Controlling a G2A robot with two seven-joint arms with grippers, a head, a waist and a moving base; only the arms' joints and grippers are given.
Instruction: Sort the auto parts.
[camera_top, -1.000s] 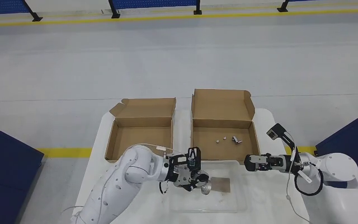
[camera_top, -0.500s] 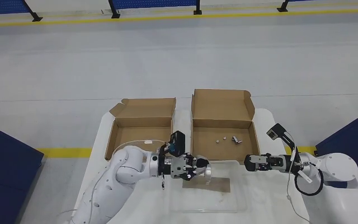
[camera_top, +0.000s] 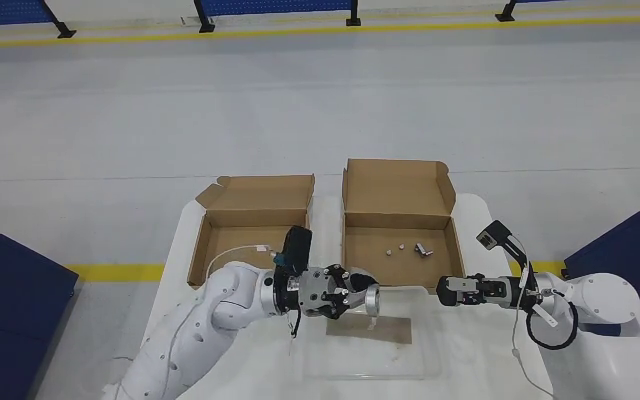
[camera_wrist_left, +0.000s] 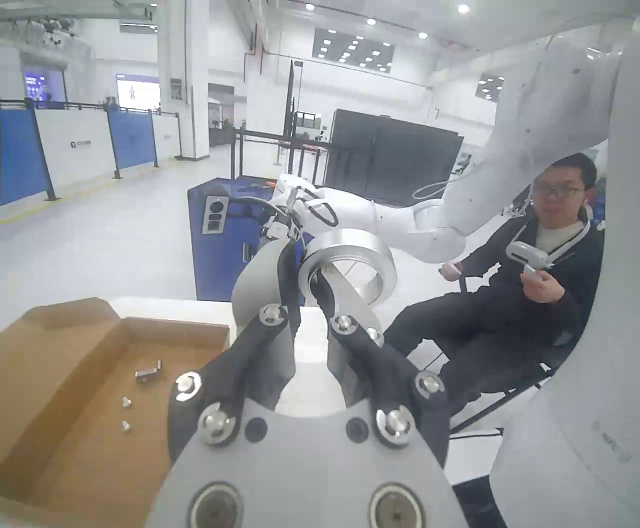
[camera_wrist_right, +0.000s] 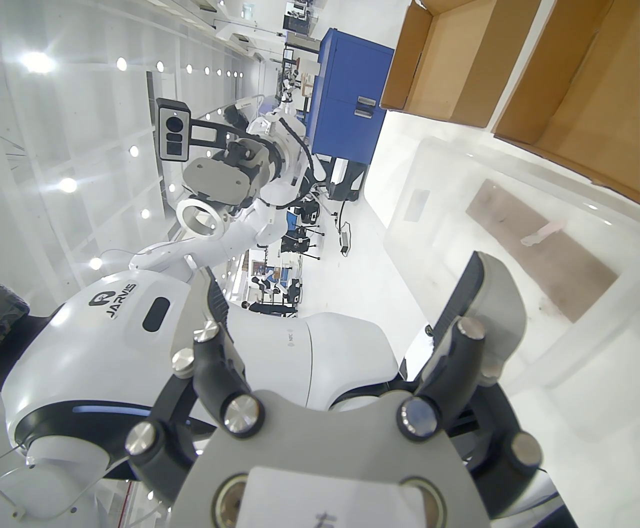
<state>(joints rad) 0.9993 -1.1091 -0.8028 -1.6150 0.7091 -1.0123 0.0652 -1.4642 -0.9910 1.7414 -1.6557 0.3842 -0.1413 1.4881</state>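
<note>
My left gripper (camera_top: 358, 296) is shut on a shiny metal ring (camera_top: 371, 299), held in the air over the far edge of the clear tray (camera_top: 425, 365). In the left wrist view the ring (camera_wrist_left: 350, 240) has one finger through its hole and one outside its rim, and the gripper (camera_wrist_left: 302, 270) grips its wall. The right wrist view shows the ring (camera_wrist_right: 202, 236) farther off. My right gripper (camera_top: 446, 290) stands open and empty beside the tray's right end, as does its own view (camera_wrist_right: 340, 280).
Two open cardboard boxes stand behind the tray. The left box (camera_top: 250, 255) looks bare inside. The right box (camera_top: 398, 262) holds a small metal bracket (camera_top: 423, 248) and two tiny parts (camera_top: 400, 245). A brown pad (camera_top: 385, 328) lies in the tray.
My left gripper has risen from the tray with the ring and turned its wrist over. The right arm has stayed still.
</note>
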